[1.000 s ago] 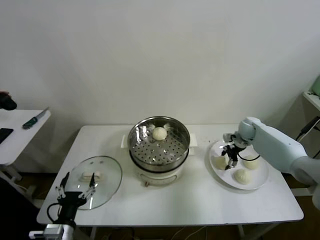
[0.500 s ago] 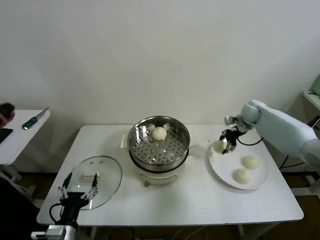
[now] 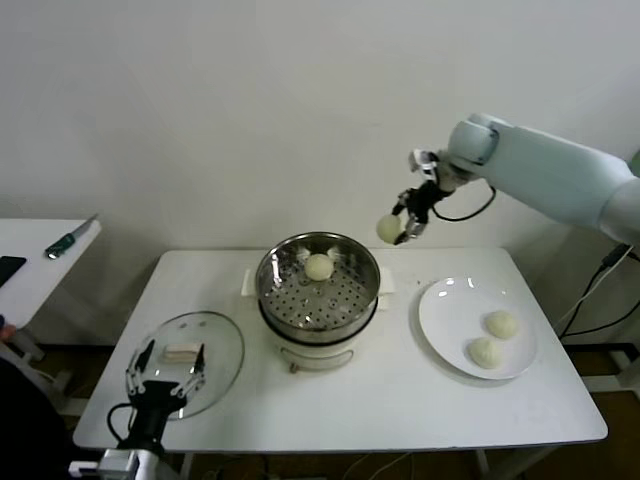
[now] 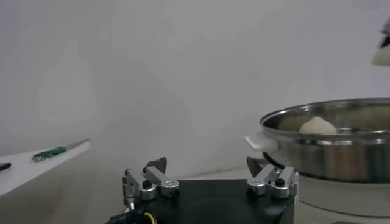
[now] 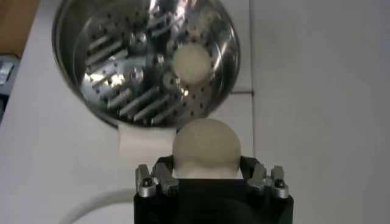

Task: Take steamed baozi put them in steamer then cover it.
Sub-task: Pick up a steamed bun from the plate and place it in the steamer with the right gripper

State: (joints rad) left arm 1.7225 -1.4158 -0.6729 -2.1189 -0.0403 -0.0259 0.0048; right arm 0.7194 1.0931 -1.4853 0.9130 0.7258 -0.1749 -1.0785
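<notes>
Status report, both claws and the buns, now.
Right claw shut on cream-white round bun, airborne beside shiny steel steamer basket. Left claw open over clear glass lid. Nothing in the way.

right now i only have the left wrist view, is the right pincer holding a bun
Observer: Yes, the right pincer is shut on a baozi, raised in the air beside the steamer's rim.
Operator: how many on the plate
Observer: Two baozi lie on the white plate, right of the steamer.
Operator: where's the lid
Observer: The glass lid lies flat on the table left of the steamer, the open left pincer over it.
</notes>
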